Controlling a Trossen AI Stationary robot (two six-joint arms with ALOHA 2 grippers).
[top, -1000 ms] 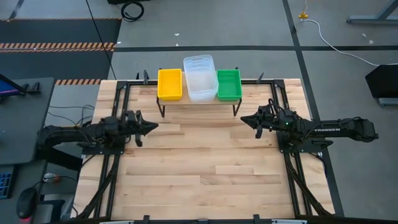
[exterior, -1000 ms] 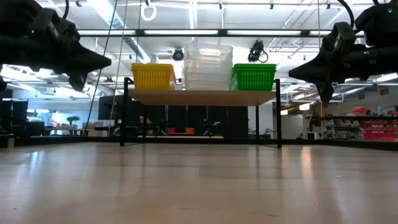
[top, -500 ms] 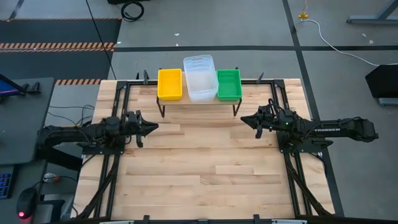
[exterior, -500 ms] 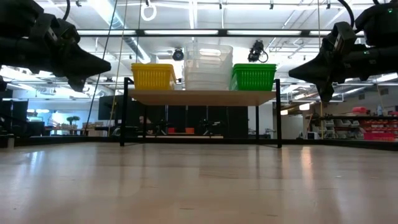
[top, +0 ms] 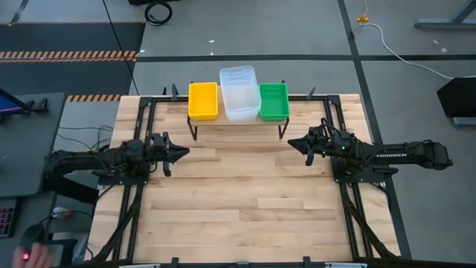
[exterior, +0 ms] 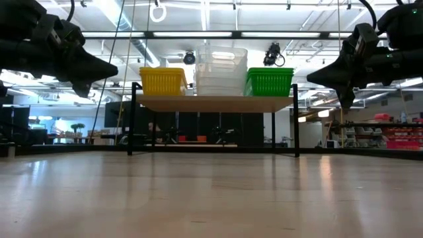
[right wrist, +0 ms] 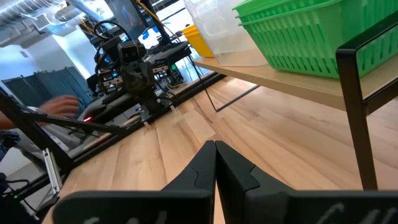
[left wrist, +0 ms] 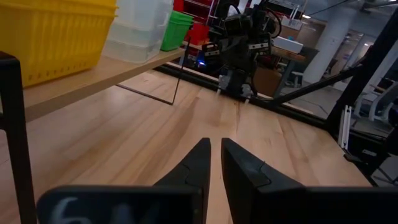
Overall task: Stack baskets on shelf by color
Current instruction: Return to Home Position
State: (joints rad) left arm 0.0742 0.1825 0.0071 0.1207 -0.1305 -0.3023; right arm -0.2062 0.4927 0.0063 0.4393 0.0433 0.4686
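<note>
The shelf [top: 238,119] stands on thin black legs at the table's far edge. On its plank sit a yellow basket stack [top: 203,100] at the left, a taller clear stack [top: 238,93] in the middle, and a green stack [top: 273,101] at the right. My left gripper [top: 186,151] hovers slightly open over the table's left side, pointing right, with only a thin slit between its fingers in its wrist view. My right gripper [top: 291,143] hovers shut over the right side, pointing left. Both are empty and well clear of the shelf.
Black frame rails [top: 141,134] run along the table's left, right and far edges under both arms. A broad stretch of bare wooden tabletop [top: 245,201] lies between the grippers and toward the near edge. A person's hand [right wrist: 62,106] shows beyond the table's left side.
</note>
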